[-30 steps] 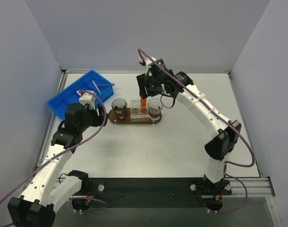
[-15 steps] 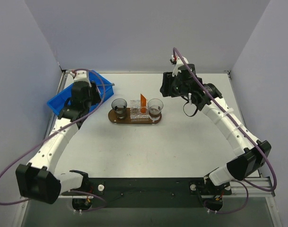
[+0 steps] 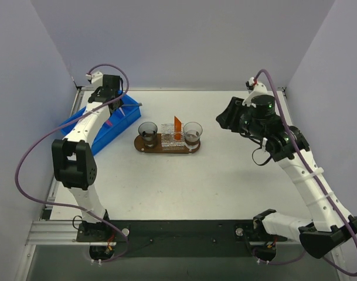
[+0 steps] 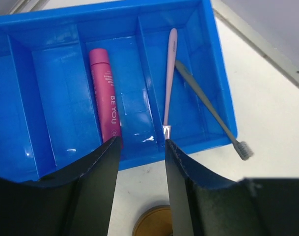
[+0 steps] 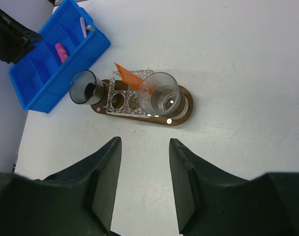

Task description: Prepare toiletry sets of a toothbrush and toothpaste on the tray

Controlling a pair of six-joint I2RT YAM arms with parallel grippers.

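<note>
The dark-brown tray (image 3: 166, 150) lies mid-table with a clear holder on it. The orange toothpaste (image 3: 177, 125) stands tilted in that holder, also seen in the right wrist view (image 5: 129, 77) on the tray (image 5: 186, 111). A pink toothbrush (image 4: 169, 78) and a grey-green toothbrush (image 4: 207, 105) lie in the blue bin (image 4: 56, 29), the grey one poking over its wall. My left gripper (image 4: 142, 143) hovers open above the bin's edge (image 3: 111, 100), holding nothing. My right gripper (image 5: 144, 142) is open and empty, off to the tray's right (image 3: 226, 118).
A dark cup (image 3: 147, 131) and a clear cup (image 3: 192, 132) stand at the tray's two ends. A pink tube (image 4: 106, 98) lies in the bin's middle compartment. The blue bin (image 3: 131, 113) sits at the far left, near the table's edge.
My right arm pulled back to the right, leaving the orange tube in the holder. My left arm swung over the blue bin. Both sets of jaws have narrowed.
</note>
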